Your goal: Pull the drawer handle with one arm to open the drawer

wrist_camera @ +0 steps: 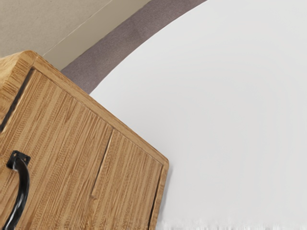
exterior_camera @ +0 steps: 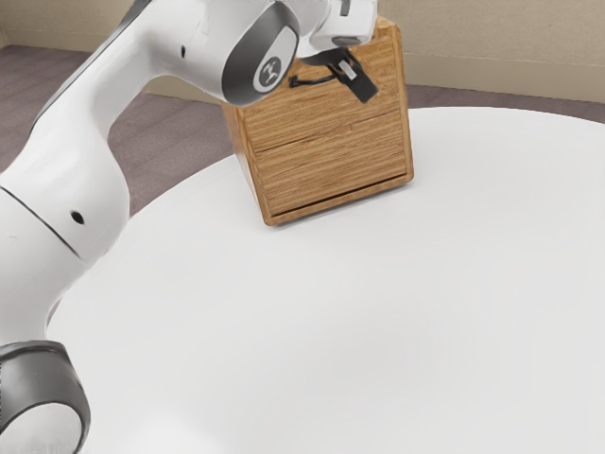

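Room, exterior view: beige wall [exterior_camera: 492, 38] and dull purple floor [exterior_camera: 180, 142] lie behind a round white desk [exterior_camera: 397, 322].
Cabinet, exterior view: a small wooden cabinet [exterior_camera: 284, 180] stands on the far part of the desk, turned a little askew, with two drawer fronts stacked.
Drawer, exterior view: the top drawer [exterior_camera: 378, 99] looks shut, its front flush with the lower drawer [exterior_camera: 331, 161]. Its thin black handle [exterior_camera: 312, 80] lies as a bar across the front.
Claw, exterior view: my claw [exterior_camera: 357, 80] hangs right at the handle's end toward the exterior view's right, and my white arm [exterior_camera: 95, 142] comes in from the exterior view's left. I cannot tell whether it is wide, narrow or gripping the bar.
Cabinet, wrist view: the cabinet [wrist_camera: 158, 167] shows striped grain, with a fine seam between top drawer [wrist_camera: 57, 143] and lower drawer [wrist_camera: 129, 191]. No gap has opened.
Handle, wrist view: the handle [wrist_camera: 19, 191] is glossy and curved, with one mounting end showing, close under my hand.
Surroundings, wrist view: bare desk [wrist_camera: 230, 120], a strip of floor [wrist_camera: 124, 38], then wall [wrist_camera: 48, 24].
Risk, slip: the bar is slim and smooth, so a shallow or off-centre hold near its end could slide off once I pull.
Risk, dragging: the cabinet looks light and sits loose on a slick desk, so the whole box may follow me instead of the drawer.
Risk, binding: with the cabinet askew, a pull not along the drawer's run could jam it.
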### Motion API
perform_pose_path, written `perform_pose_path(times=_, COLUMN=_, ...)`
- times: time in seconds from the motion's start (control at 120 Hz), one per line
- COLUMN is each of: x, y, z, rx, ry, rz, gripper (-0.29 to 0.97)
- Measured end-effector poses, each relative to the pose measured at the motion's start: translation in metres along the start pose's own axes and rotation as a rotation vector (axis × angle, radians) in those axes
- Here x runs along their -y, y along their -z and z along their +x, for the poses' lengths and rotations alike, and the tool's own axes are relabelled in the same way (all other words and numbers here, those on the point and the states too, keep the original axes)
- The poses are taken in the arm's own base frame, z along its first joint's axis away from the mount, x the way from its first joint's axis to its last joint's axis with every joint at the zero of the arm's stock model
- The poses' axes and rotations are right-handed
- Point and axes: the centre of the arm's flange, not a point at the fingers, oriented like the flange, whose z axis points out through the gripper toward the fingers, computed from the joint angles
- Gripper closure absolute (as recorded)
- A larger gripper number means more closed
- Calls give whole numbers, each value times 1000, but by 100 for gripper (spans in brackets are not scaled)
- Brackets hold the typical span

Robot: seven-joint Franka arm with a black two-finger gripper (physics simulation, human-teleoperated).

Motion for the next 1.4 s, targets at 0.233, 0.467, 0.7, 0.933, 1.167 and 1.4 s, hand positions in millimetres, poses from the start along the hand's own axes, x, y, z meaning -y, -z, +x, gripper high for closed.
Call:
perform_pose_path(times=0.233, x=40, y=-48, z=-34, rx=33, ry=-110, rz=46, gripper=0)
perform_pose_path(times=0.467, x=48, y=-83, z=-37, rx=-20, ry=-230, rz=100, gripper=0)
perform_pose_path(times=0.7, x=71, y=-106, z=-60, rx=-2, ry=-303, rz=125, gripper=0)
perform_pose_path(times=0.933, x=76, y=-127, z=-72, rx=-2, ry=-366, rz=138, gripper=0)
perform_pose_path(times=1.167, x=69, y=-140, z=-73, rx=-11, ry=-418, rz=135, gripper=0)
perform_pose_path(times=1.4, x=81, y=-140, z=-81, rx=-9, ry=-443, rz=154, gripper=0)
